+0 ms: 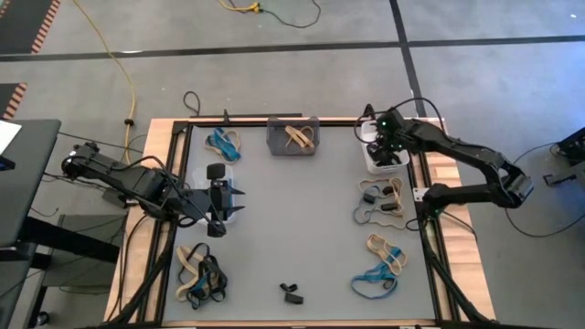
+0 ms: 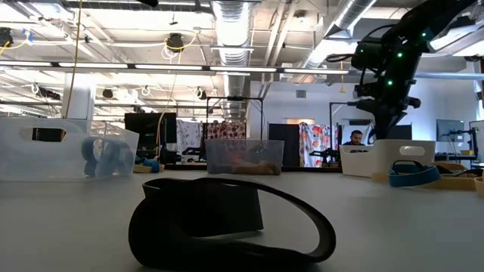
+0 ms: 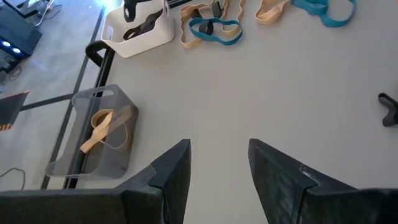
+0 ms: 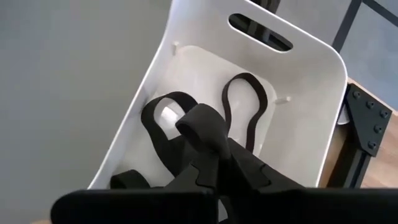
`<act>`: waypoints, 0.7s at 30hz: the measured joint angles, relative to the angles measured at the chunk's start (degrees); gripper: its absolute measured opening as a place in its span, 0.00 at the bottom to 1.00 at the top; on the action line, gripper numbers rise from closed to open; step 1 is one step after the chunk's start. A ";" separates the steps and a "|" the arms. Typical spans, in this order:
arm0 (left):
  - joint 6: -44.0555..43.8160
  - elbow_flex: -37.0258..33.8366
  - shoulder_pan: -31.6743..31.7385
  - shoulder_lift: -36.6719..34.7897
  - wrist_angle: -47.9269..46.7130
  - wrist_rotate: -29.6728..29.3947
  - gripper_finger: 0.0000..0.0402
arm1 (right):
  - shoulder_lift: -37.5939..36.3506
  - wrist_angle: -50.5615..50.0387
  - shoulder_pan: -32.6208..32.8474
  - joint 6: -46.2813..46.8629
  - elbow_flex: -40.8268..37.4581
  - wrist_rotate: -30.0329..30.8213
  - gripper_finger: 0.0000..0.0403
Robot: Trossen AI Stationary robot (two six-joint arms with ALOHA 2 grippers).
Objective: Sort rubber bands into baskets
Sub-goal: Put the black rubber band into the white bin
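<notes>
Black rubber bands (image 4: 242, 106) are seen lying inside the white basket (image 4: 298, 81), directly beneath the right gripper (image 4: 208, 134); its fingers are shut. Beside the white basket, the dark grey basket (image 1: 292, 137) holds a tan band (image 1: 299, 137); beyond that, blue and tan bands lie by the clear basket. The left gripper (image 3: 217, 168) is held spread, empty, over bare table (image 1: 292, 228) well apart from the white basket

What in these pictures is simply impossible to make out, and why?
- White basket, low view: its wall hides whatever lies inside.
- Right gripper, right wrist view: the fingertips overlap black rubber bands in the basket; whether one is pinched cannot be told.
- Clear basket, low view: something blue is only a smear through the wall.
- Black band, left wrist view: cut off by the edge.
</notes>
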 joint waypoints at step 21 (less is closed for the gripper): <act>0.00 -0.01 0.00 0.00 -0.02 0.00 0.38 | -0.47 -1.76 0.68 1.31 0.09 0.09 0.50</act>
